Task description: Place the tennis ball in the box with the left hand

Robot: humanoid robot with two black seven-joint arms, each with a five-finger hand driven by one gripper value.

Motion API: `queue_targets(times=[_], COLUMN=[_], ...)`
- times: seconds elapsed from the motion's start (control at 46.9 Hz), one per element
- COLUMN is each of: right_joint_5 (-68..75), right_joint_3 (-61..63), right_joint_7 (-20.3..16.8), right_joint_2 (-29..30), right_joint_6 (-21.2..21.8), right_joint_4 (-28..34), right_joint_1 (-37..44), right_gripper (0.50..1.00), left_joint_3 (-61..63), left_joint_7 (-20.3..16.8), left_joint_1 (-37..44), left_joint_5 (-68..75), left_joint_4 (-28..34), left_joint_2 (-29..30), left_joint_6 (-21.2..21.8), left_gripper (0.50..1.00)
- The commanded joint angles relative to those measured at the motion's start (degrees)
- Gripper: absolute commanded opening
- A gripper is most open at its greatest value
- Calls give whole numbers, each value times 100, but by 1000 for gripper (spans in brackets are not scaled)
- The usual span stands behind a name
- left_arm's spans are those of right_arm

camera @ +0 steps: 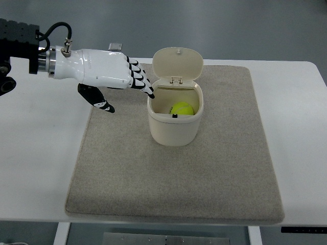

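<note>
A yellow-green tennis ball (182, 108) lies inside the cream box (173, 130), whose hinged lid (178, 63) stands open behind it. My left hand (130, 89) hovers just left of the box rim, its white-and-black fingers (140, 81) spread and empty, the fingertips close to the box's upper left edge. The thumb points down toward the mat. The right arm does not show.
The box stands on a grey-beige mat (179, 173) covering the middle of a white table (36, 153). A small grey object (116, 46) lies at the table's far edge behind my left hand.
</note>
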Motion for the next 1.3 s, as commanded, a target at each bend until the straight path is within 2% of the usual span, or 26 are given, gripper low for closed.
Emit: queue_targets(times=[0.0,0.213,0.235,0.277,0.299,0.576,1.003,1.28], right_joint_5=[0,0,0,0,0,0,0,0], right_joint_3=[1,1,-8,1,-8,1,1,1], right_joint_7=[-1,-1,-1,-1,-1,-1,-1,-1], right_joint_2=[0,0,0,0,0,0,0,0], right_joint_6=[-1,-1,-1,-1,-1,-1,-1,-1], right_joint_4=[0,0,0,0,0,0,0,0], right_joint_1=[0,0,0,0,0,0,0,0], right_gripper=[901,901,901,901,901,901,901,901], left_joint_3=[0,17,26,26,26,26,26,0], left_joint_7=[1,1,1,1,1,1,1,1], left_joint_1=[27,176,220,291,334,862,1319,1609], left_joint_5=[-355,-962,-1032,-1208,-1304,-2526,-5997,-6842], left_joint_4=[2,283,353,493,546,1320,2779,3298], left_joint_2=[221,530,530,512,512,380,-454,-955], left_joint_6=[-121,-306,-314,-314,-323,-323,-235,-306], left_gripper=[868,887,902,975,988,990,990,992])
